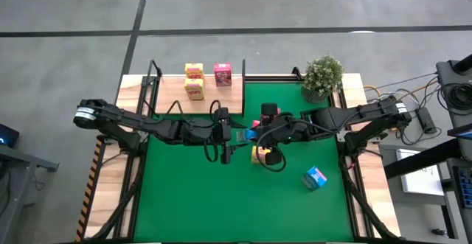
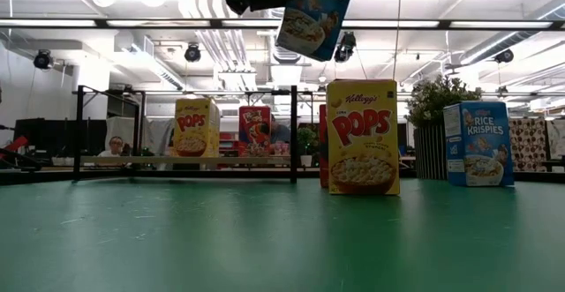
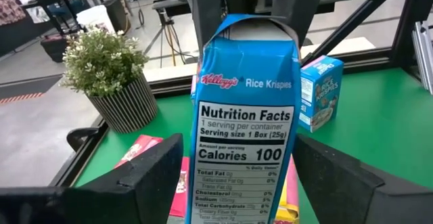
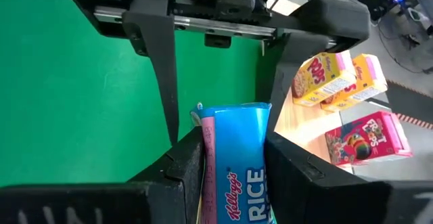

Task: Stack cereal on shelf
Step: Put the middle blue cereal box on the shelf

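Note:
A blue Rice Krispies cereal box [image 3: 247, 116] hangs above the green mat [image 1: 192, 192] between my two grippers. My right gripper [image 4: 233, 149] is shut on it. My left gripper [image 3: 237, 153] is open, one finger on each side of the box's other end, near it. The shelf [image 1: 169, 93] at the far left carries two yellow boxes [image 1: 194, 80] and a pink one [image 1: 223, 74], all upright. A yellow Pops box [image 2: 362, 138] and another blue box [image 2: 477, 142] stand upright on the mat. A pink box [image 3: 139, 153] lies below the grippers. My right gripper pinches the blue box between its two fingers [image 4: 298, 173] at one end [image 4: 237, 132], on two opposite faces. The fingers come from the table's right, slanting down, and lie along the box. The box is lifted clear of the mat and tilted, its free end toward my left gripper.
A potted plant [image 1: 322, 78] stands at the mat's far right corner. The shelf's black posts [image 2: 293, 133] rise at its ends. Cables and gear lie off the table's right edge. The near half of the mat is mostly bare.

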Controlling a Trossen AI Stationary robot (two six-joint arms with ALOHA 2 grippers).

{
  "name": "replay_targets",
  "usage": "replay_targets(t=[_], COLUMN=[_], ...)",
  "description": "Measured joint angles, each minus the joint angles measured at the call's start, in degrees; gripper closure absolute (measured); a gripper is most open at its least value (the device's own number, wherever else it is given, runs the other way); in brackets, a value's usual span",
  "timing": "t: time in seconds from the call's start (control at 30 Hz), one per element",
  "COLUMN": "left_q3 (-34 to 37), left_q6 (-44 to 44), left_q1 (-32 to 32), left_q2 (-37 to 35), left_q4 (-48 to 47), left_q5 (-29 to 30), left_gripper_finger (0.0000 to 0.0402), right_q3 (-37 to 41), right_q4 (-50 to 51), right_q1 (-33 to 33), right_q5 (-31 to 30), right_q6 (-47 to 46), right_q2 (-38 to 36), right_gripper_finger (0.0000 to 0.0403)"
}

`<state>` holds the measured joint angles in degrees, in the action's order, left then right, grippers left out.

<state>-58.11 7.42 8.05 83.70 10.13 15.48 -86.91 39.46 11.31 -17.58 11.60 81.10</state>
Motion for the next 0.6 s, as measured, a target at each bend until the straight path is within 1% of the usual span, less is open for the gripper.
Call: replay_targets(t=[0.2, 0.33, 0.43, 0.6], left_q3=[0.00, 0.02, 0.02, 0.05], left_q6=[0.14, 0.18, 0.16, 0.16], left_q1=[0.00, 0.00, 0.00, 0.00], left_q2=[0.00, 0.00, 0.00, 0.00], left_q4=[-0.04, -0.10, -0.08, -0.14], left_q5=[-0.02, -0.01, 0.01, 0.01], left_gripper_finger=[0.0200, 0.0226, 0.0234, 0.0237], right_q3=[0.00, 0.00, 0.00, 0.00], right_q4=[0.02, 0.02, 0.02, -0.40], right_q1=[0.02, 0.02, 0.02, 0.02], right_q5=[0.01, 0.02, 0.04, -0.19], right_q6=[-0.01, -0.71, -1.09, -1.04], right_q2=[0.00, 0.00, 0.00, -0.23], right_gripper_finger=[0.0268, 0.0245, 0.0222, 0.0191])
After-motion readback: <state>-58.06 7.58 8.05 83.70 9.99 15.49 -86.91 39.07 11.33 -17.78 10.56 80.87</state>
